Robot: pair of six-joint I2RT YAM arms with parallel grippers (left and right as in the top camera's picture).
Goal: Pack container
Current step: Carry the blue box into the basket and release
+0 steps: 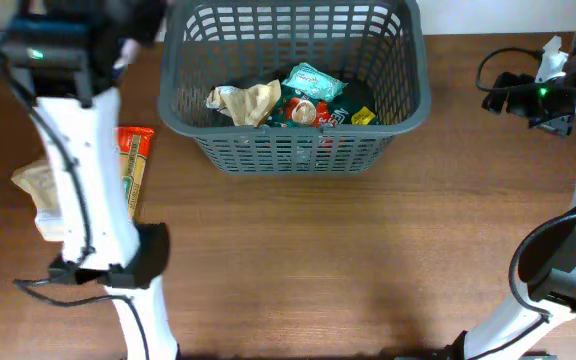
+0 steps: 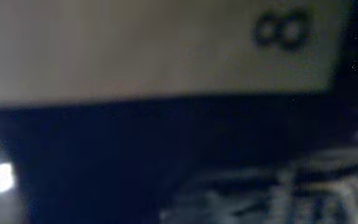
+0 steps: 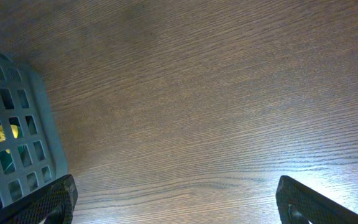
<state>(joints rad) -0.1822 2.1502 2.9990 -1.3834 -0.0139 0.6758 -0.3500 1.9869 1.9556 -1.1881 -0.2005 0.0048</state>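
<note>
The left arm [image 1: 78,170] rises closest to the overhead lens, a white limb crossing the left side of the wooden table [image 1: 298,260]. Its dark head is up by the far left corner of the basket [image 1: 288,150], where the left gripper [image 1: 140,25] is only a dark blur. The grey slotted basket stands at the far middle of the table and already holds a crumpled tan packet [image 1: 243,100], a pale green packet [image 1: 314,80], a red one [image 1: 303,112] and a bit of yellow wrapper [image 1: 364,117]. Outside it, on the left, an orange packet [image 1: 134,165] lies just beside the arm, and a beige bag [image 1: 36,185] is partly hidden behind it. The left wrist view is all blur: a pale surface with a printed 8 [image 2: 281,29] above a dark mass, so I cannot tell how those fingers stand. In the right wrist view, the right gripper [image 3: 179,202] hangs over bare wood with its fingers wide apart and nothing between them, and the basket wall [image 3: 39,118] shows at the left edge. Packing looks well begun but unfinished. At least the two items on the left remain to go in, and the left arm seems better placed to fetch them.
</note>
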